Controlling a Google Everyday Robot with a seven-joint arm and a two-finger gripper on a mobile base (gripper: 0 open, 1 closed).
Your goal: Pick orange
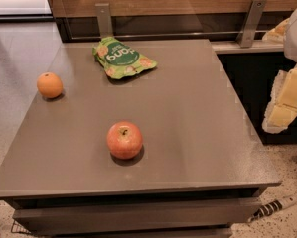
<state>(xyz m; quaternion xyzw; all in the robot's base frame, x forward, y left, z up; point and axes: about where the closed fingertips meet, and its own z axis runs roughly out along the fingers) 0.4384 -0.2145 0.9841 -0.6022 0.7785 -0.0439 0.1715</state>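
Observation:
The orange (pixel 49 85) is small, round and plain. It sits near the left edge of the grey table (pixel 187 133). My gripper (pixel 283 105), white with yellow parts, hangs at the right edge of the view. It is beyond the table's right side, far from the orange, and holds nothing that I can see. Part of it is cut off by the frame edge.
A red-yellow apple (pixel 124 140) with a stem stands near the table's front middle. A green snack bag (pixel 121 57) lies at the back. Two metal brackets (pixel 104 19) and a wooden wall panel rise behind the table. A striped cable (pixel 272 207) lies on the floor at the front right.

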